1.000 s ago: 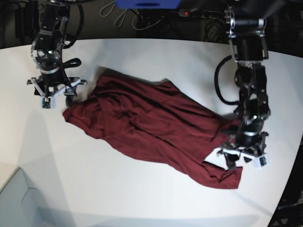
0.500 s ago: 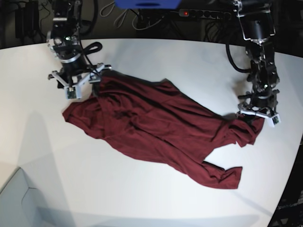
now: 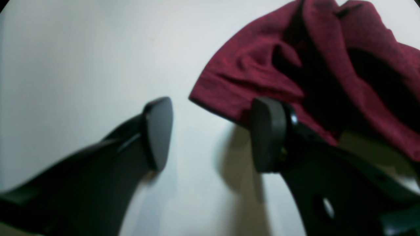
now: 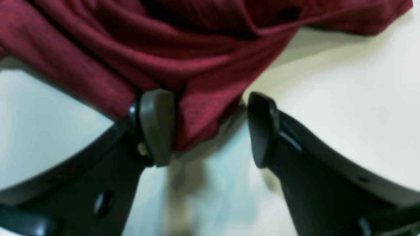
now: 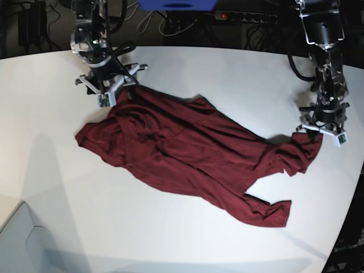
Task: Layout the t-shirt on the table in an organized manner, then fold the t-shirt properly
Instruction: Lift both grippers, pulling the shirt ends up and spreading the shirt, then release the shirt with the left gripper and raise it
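Note:
The dark maroon t-shirt [image 5: 187,148] lies crumpled and slanted across the white table [image 5: 227,74], with one sleeve trailing toward the front right. My right gripper [image 5: 114,91] stands at the shirt's far left edge. In the right wrist view it [image 4: 208,127] is open, and a fold of the shirt [image 4: 197,49] hangs between its fingers, against the left one. My left gripper [image 5: 321,133] sits at the bunched right end. In the left wrist view it [image 3: 211,132] is open, with the cloth's hem [image 3: 262,65] by its right finger [image 3: 265,134].
A power strip [image 5: 244,17] and cables lie behind the table's far edge, beside a blue object [image 5: 176,4]. The table's curved edge [image 5: 355,187] runs close to the left arm on the right. A pale grey surface [image 5: 23,239] fills the lower left corner.
The right arm swung from the shirt's left side to its far left edge. The left arm moved back from the front sleeve, and the shirt's right end now bunches farther right.

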Tool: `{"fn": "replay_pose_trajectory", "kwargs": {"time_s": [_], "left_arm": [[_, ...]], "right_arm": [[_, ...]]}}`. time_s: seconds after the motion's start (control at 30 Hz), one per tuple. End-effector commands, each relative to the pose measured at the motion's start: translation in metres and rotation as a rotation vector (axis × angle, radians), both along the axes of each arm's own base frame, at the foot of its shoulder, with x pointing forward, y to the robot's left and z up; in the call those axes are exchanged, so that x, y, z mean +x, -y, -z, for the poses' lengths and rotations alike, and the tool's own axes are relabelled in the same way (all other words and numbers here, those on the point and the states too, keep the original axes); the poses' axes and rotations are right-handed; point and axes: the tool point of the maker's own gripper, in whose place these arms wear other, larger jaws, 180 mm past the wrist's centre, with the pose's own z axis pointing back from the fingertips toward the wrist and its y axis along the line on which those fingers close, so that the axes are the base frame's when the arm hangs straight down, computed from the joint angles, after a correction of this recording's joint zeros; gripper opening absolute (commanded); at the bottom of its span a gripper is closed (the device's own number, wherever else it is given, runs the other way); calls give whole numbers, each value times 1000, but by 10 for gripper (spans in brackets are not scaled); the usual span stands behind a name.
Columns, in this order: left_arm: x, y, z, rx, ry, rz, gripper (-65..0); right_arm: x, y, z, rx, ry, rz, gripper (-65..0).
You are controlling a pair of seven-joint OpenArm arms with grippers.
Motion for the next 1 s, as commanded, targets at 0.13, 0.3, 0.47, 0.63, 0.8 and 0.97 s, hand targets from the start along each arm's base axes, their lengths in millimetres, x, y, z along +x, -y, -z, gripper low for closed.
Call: {"fn": "replay_pose_trajectory", "kwargs": {"time_s": [0.13,0.3,0.47,0.63,0.8,0.97], "left_arm": [[-18,-27,-4,50,-38,-16,-284],[-36,-60,-31,82,20,-101,-284],[-30,-54,-71,137,113,-61,-284],[-15,-22,-108,142,231,-8,-284],[4,8,-114,99,279,24,-282],[18,44,-92,54,239,106,-280]], "right_arm": [[-11,-1,-4,8,7,-1,-457],[-30,-1,-20,1,21,-4,-650],[-40,-1,-46,-7,63,-8,-650],[-47,0,-59,-15,83,-9,-650],[-46,2,-57,-18,74,-6,-650],[-48,2,-56,-19,69,-7,-650]]}}
